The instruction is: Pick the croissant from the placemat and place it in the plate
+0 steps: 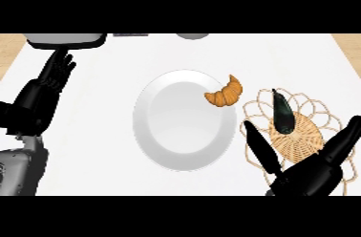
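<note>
Left hand (53, 76) resting open, right hand (310, 171) fingers spread

White counter top (106, 116) fills view; wooden floor strips (13, 45) at both upper corners.

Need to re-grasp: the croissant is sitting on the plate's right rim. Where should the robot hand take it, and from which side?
Probably across the thick middle of the croissant, where the crescent is widest; its tips taper. It lies on the right rim of the plate, one tip pointing away from the robot. Come from above on the right, since the open right robot hand is over the placemat just beside it.
</note>
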Tool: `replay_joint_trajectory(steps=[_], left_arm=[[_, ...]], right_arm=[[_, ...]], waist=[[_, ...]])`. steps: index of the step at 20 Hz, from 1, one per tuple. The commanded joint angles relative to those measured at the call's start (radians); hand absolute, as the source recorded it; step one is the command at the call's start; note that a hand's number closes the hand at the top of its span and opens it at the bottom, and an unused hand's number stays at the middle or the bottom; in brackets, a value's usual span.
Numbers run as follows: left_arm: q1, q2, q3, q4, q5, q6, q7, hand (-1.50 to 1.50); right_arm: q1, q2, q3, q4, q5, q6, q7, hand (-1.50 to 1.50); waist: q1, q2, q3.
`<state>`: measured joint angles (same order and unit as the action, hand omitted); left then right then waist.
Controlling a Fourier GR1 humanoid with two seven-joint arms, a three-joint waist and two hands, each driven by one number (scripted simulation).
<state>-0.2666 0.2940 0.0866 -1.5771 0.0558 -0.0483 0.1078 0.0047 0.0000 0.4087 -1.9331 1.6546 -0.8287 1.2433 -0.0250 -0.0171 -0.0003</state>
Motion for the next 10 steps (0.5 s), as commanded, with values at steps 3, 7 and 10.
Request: replay_joint_trajectory(steps=[3,7,10], left_arm=[[0.039,0.017,0.025,-0.018,0.006,-0.003,-0.004,0.00],[0.019,0.033,0.047,0.005,0.017,-0.013,-0.008,0.00],[0.050,0.006,0.031,-0.039,0.009,0.008,0.002,0.00]], right_arm=[[0.286,0.000,0.187,-0.198,0.126,-0.104,0.197,-1.50],[0.434,0.000,0.294,-0.252,0.213,-0.154,0.196,-1.50],[0.564,0.000,0.366,-0.265,0.327,-0.175,0.192,-1.50]], waist=[[-0.025,-0.005,0.000],[-0.038,0.002,-0.001],[-0.032,0.001,-0.001]])
